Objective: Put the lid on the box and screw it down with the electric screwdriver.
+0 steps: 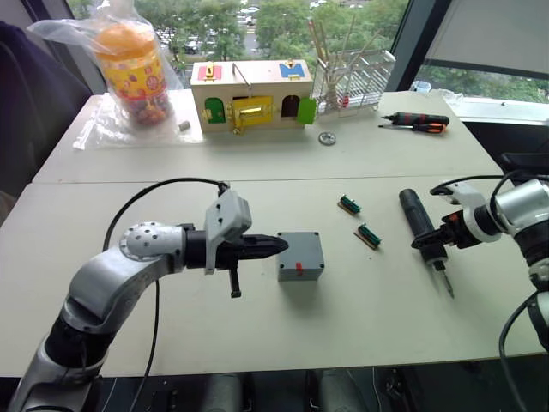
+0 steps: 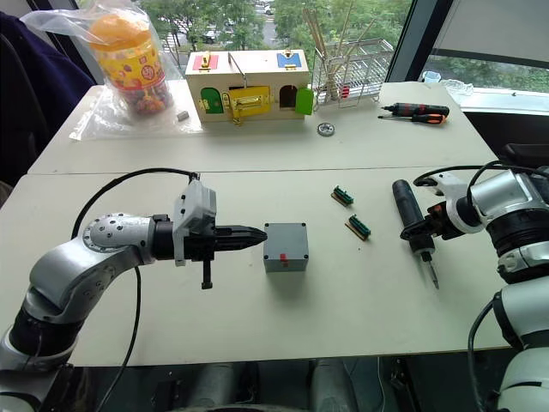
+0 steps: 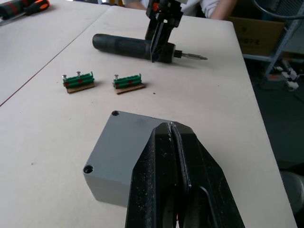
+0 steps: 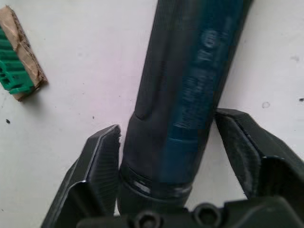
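Pale counter (image 1: 257, 335) stretches out under a window with trees beyond, and both arms are down at work level. Left gripper (image 1: 279, 245) has its two black fingers pressed together into a point, the tip right at the near edge of the lid (image 3: 124, 142), which sits on top of the box (image 1: 300, 257); the box's red mark faces the front, just past the fingertips. Over on the other side, the right gripper (image 2: 418, 227) has its fingers spread around the electric screwdriver (image 2: 412, 215), one finger either side of the body near the bit end; whether the pads press on it I cannot tell, and the tool lies flat on the counter with its metal bit pointing toward the robot. Between the two grippers lie two small green terminal blocks (image 1: 349, 204) on tan strips, nearer the screwdriver than the box.
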`<state>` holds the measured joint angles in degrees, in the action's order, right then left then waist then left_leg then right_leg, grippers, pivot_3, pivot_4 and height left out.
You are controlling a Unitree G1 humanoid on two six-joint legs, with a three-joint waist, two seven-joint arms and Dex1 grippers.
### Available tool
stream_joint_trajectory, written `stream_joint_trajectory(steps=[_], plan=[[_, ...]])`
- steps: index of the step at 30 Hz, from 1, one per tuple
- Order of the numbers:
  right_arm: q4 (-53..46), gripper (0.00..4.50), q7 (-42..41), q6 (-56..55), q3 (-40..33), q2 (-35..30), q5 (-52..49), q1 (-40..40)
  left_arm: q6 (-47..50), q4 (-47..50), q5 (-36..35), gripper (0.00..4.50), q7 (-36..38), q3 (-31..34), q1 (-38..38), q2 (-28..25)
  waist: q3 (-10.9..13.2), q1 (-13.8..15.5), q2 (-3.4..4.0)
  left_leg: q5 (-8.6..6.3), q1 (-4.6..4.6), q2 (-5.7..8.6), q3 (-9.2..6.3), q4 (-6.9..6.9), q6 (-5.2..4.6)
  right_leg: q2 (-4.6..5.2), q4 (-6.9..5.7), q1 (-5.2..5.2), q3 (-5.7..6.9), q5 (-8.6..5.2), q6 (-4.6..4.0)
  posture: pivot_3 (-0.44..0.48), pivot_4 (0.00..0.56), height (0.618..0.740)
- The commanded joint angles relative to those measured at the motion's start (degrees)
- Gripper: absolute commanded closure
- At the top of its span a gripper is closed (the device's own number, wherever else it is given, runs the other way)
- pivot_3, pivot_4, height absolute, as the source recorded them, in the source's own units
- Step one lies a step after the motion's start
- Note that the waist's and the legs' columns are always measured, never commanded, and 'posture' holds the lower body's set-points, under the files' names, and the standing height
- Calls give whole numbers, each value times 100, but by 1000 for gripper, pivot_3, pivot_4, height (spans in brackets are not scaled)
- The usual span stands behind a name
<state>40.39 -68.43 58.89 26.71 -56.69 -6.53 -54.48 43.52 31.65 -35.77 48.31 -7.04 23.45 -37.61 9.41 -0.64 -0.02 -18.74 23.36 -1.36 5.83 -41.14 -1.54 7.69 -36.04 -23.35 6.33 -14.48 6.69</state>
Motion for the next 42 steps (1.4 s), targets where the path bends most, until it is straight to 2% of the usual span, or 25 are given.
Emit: stream_joint_trajectory(steps=[1,5,8,11,15,16,19,23,26,28,31,37,42], plan=[[413,2585,-321,-230,213,222,337,30,-19,200,-106,4500,-47,228,-29,-64,-3,-3,-6,0,-1,0,0,0,0,0,0,1,1,0,0,0,150,711],[468,2658,-519,-320,160,208,585,84,-17,130,-238,4500,-52,464,-30,-102,-7,4,-12,1,-1,0,-3,0,2,0,1,4,3,0,0,0,150,711],[526,2658,-315,-260,-220,212,599,24,-58,-60,-322,4500,-4,678,16,-132,-7,6,-13,1,-1,0,-7,0,2,1,1,6,6,0,0,0,150,711],[552,2658,429,-2,-1339,208,260,-491,-100,-460,-438,4500,165,899,123,-152,2,-2,0,1,-1,1,-3,-2,3,1,1,7,6,0,0,0,150,711],[130,2658,1404,578,-2987,221,-358,-1076,-189,-993,-413,4500,461,887,356,-153,56,3,89,1,11,4,8,1,3,5,-6,-18,-2,0,1,0,150,711],[-225,2658,1761,787,-3683,308,-614,-1146,-212,-1168,-389,4500,549,831,484,-121,62,8,101,2,17,4,10,5,5,4,-7,-25,-2,0,1,0,150,711],[-2116,2658,2558,1019,-5572,951,-1369,-745,-328,-1595,-250,4500,828,607,811,-45,64,17,102,10,29,-3,17,27,19,-7,-15,-39,8,-1,0,0,150,711],[-4610,2658,3497,632,-6867,2374,-2100,-76,-471,-1979,-57,4500,1119,338,1069,19,59,12,94,13,30,0,17,29,24,-10,-16,-36,14,0,0,0,150,711],[-6192,2658,3881,478,-6833,3319,-2705,536,-565,-2195,152,4500,1257,24,1253,162,60,45,96,14,26,19,14,13,22,-3,-20,-26,12,1,2,0,150,711],[-7044,2658,4055,137,-6305,3988,-2891,1130,-859,-2454,555,4500,1209,-319,1379,371,60,67,97,14,24,25,11,13,22,-3,-21,-24,9,1,2,0,150,711],[-7423,2658,4127,-263,-5820,4683,-3187,1745,-966,-2676,652,4500,1151,-433,1474,734,60,21,97,14,22,32,11,18,23,-5,-22,-27,9,1,2,0,150,711],[-7385,2658,4124,-1135,-5097,4759,-3128,2593,-1045,-2525,950,4500,1448,-785,1322,702,60,8,97,14,22,38,6,18,22,-3,-20,-23,9,0,2,0,150,711],[-7314,2658,3953,-1577,-4550,4449,-2998,3154,-1328,-2657,1375,4500,1520,-1016,1199,624,60,-9,97,14,20,36,7,20,22,-4,-20,-25,7,0,1,0,150,711]])
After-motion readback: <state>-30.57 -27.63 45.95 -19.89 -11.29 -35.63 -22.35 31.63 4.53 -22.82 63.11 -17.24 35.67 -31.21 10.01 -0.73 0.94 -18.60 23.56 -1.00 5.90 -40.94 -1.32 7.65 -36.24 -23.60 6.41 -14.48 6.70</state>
